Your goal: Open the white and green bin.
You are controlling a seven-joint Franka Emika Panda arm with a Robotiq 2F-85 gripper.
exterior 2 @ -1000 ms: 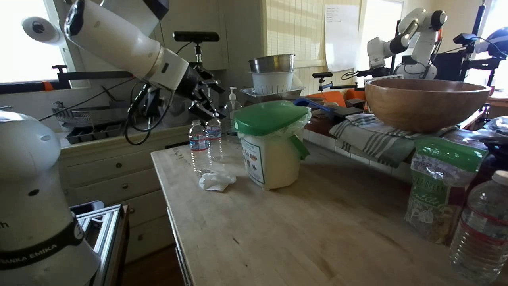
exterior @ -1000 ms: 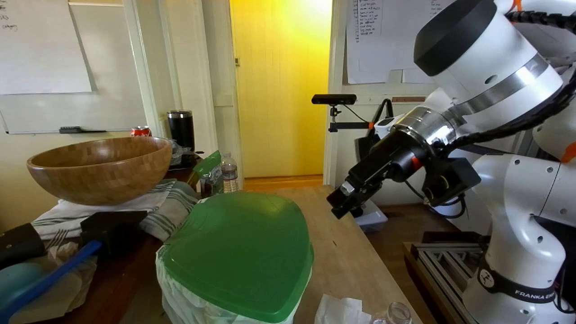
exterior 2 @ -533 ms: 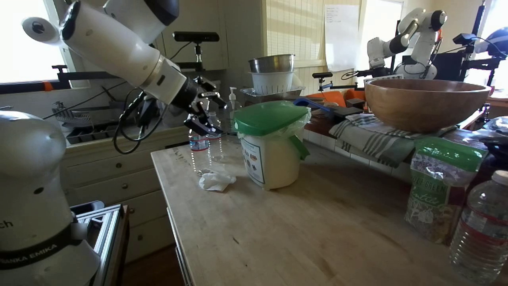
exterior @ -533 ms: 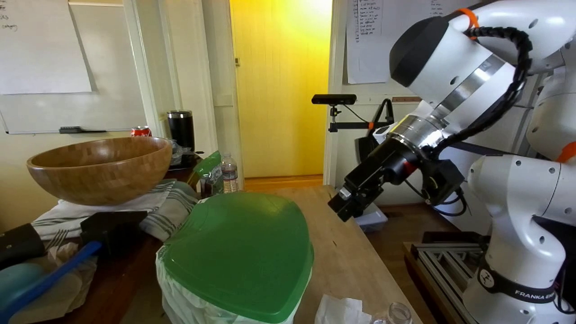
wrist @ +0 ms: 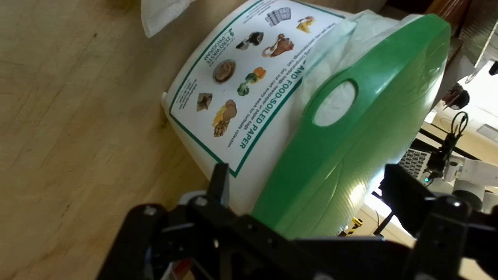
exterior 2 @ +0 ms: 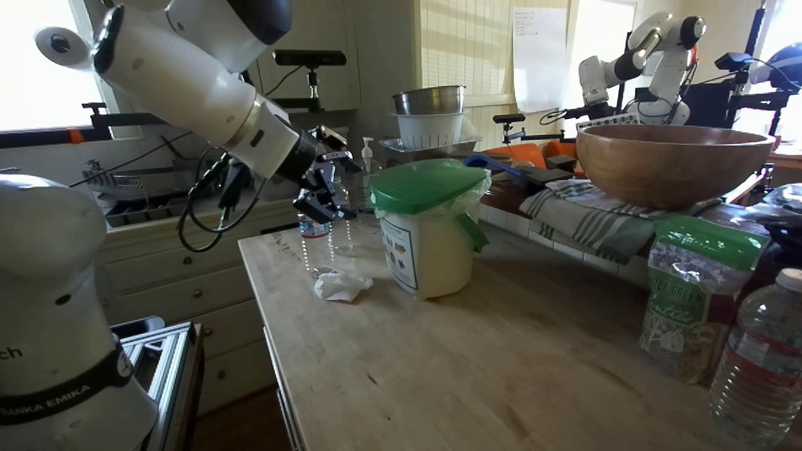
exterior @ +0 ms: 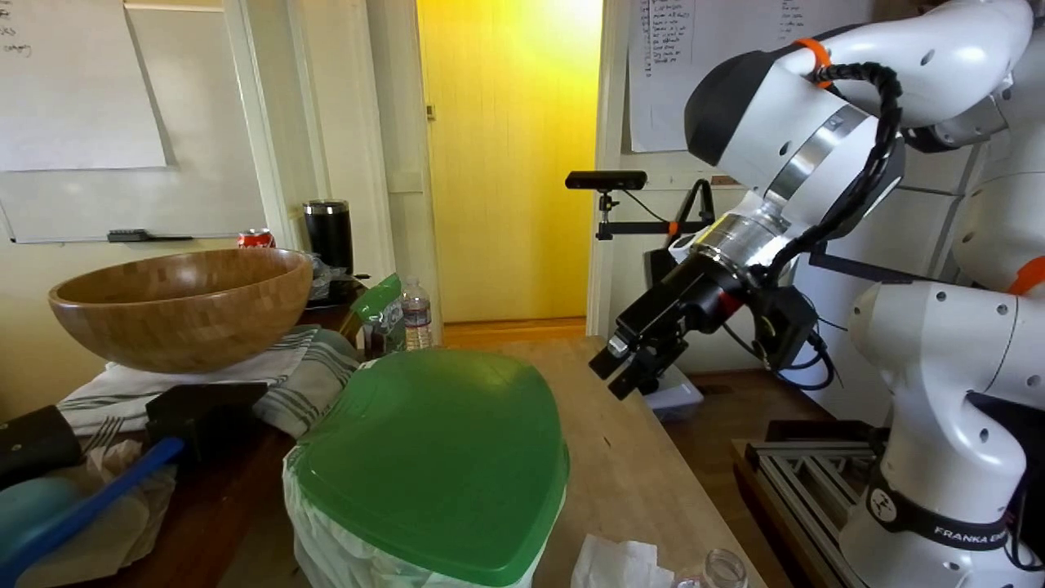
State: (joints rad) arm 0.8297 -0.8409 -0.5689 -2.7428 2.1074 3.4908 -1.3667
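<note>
The white and green bin [exterior 2: 432,250] stands upright on the wooden table with its green lid [exterior: 441,465] down. The translucent bag liner [wrist: 350,41] sticks out under the lid's rim. In the wrist view the lid's near edge has a green tab with an oval hole, and the white body carries a printed label [wrist: 249,77]. My gripper [wrist: 307,173] is open and empty, with the bin's lid edge seen between its fingers. In both exterior views the gripper [exterior: 614,376] [exterior 2: 346,190] is in the air beside the bin, apart from it, at about lid height.
Water bottles [exterior 2: 313,227] stand behind the gripper in an exterior view. Crumpled white paper [exterior 2: 341,285] lies beside the bin. A wooden bowl [exterior: 180,310] rests on a striped towel [exterior: 310,376]. A snack bag [exterior 2: 698,300] and another bottle [exterior 2: 761,363] stand at the table's far end.
The arm has come lower and its wrist has turned, so the gripper now sits lower beside the bin with its fingers at a different angle. The bin has not moved.
</note>
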